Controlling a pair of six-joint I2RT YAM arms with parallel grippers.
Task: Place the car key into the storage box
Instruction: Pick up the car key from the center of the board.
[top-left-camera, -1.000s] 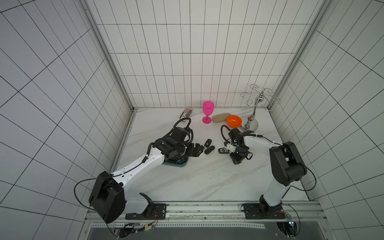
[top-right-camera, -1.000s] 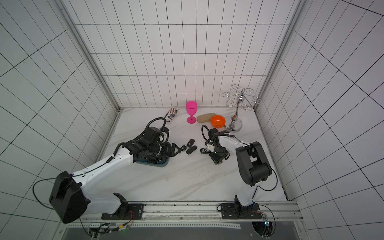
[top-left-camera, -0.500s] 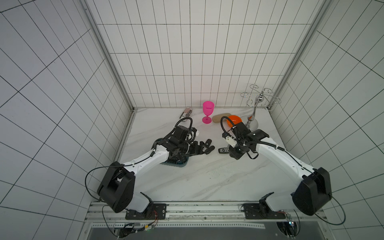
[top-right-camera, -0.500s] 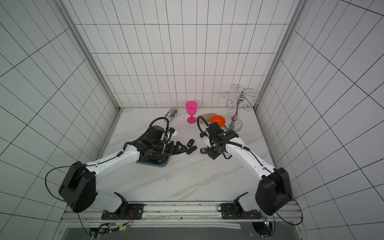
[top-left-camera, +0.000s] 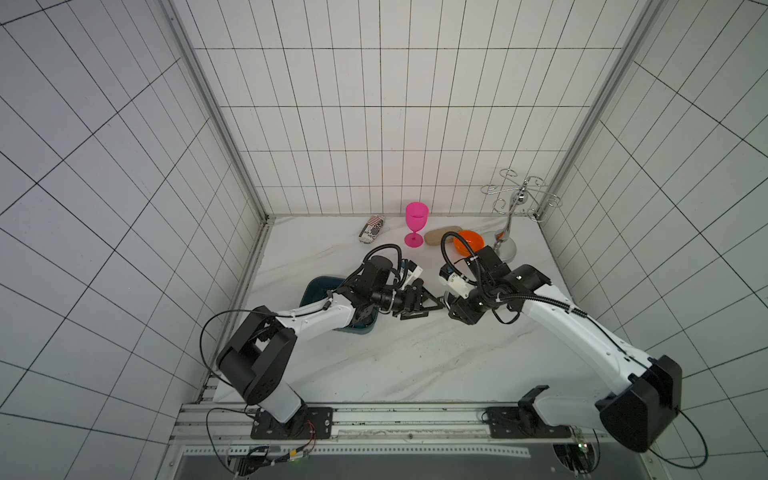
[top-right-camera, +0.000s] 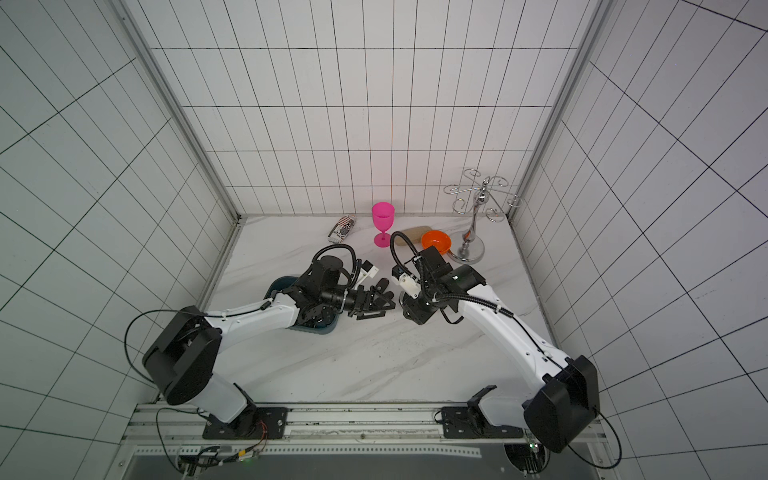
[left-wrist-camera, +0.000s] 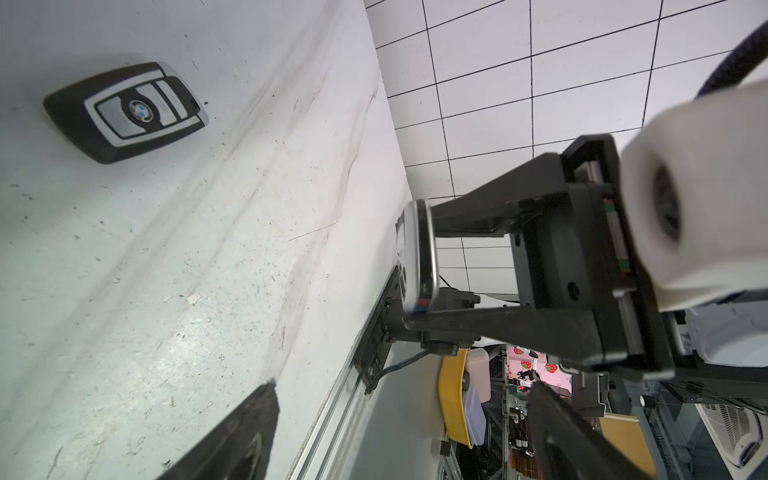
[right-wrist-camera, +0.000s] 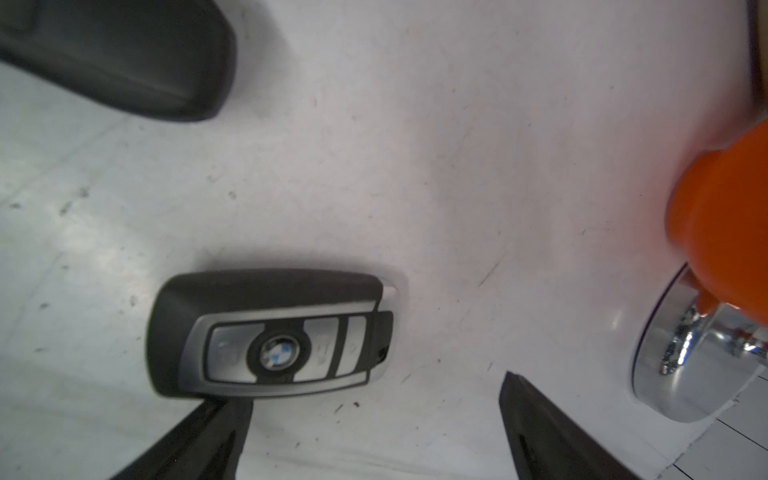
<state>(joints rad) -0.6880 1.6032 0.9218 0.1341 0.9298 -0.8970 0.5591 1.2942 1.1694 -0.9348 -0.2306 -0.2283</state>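
My right gripper (top-left-camera: 448, 304) (right-wrist-camera: 374, 399) is shut on the car key (left-wrist-camera: 417, 255), a black and silver fob (right-wrist-camera: 270, 332) held off the marble. The fob is pinched between both fingertips. My left gripper (top-left-camera: 430, 309) (left-wrist-camera: 399, 415) is open and faces it, with a finger (left-wrist-camera: 245, 432) on either side of the line to the key and not touching it. The teal storage box (top-left-camera: 316, 286) (top-right-camera: 282, 284) sits under my left forearm, mostly covered. A second fob (left-wrist-camera: 124, 112) lies face up on the table.
Along the back wall stand a striped packet (top-left-camera: 371, 228), a pink goblet (top-left-camera: 416, 222), a tan oblong (top-left-camera: 440, 235), an orange bowl (top-left-camera: 469, 241) and a chrome rack (top-left-camera: 507, 249). The bowl (right-wrist-camera: 723, 199) and the rack's base (right-wrist-camera: 685, 361) are close beside my right gripper.
My left gripper has reached rightward from over the box up to the right gripper. The right arm has swung its elbow outward, its gripper staying near the table's middle.
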